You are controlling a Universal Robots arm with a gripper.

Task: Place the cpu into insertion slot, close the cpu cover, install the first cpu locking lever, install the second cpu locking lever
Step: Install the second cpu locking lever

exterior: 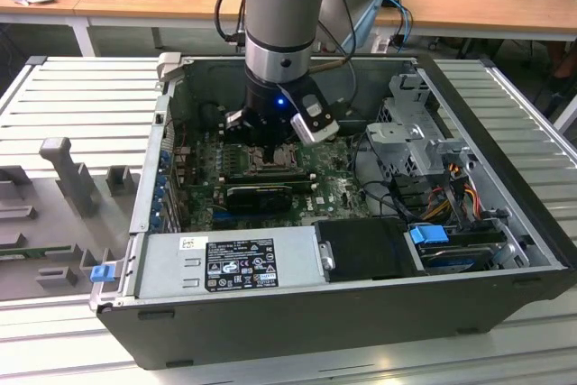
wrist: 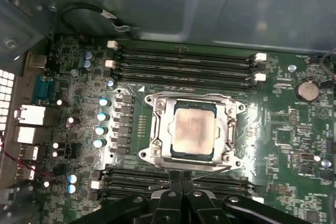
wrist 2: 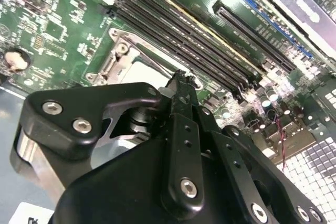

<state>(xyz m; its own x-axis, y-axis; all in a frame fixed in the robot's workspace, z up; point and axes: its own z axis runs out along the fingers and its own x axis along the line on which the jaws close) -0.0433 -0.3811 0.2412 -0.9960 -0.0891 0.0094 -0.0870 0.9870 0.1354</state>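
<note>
Both tool (wrist: 181, 178) fingers pressed together.

The arm stands vertical, wrist pointing straight down; the tool (wrist: 181, 178) has its fingers (wrist 2: 181, 90) pressed together.

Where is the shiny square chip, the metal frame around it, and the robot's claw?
cpu (wrist: 194, 131), first wrist view, middle of its silver-grey top.
cpu cover (wrist: 159, 132), first wrist view, one silvery side bar of the frame.
gripper (wrist: 181, 178), first wrist view, where its two black fingertips meet.
</note>
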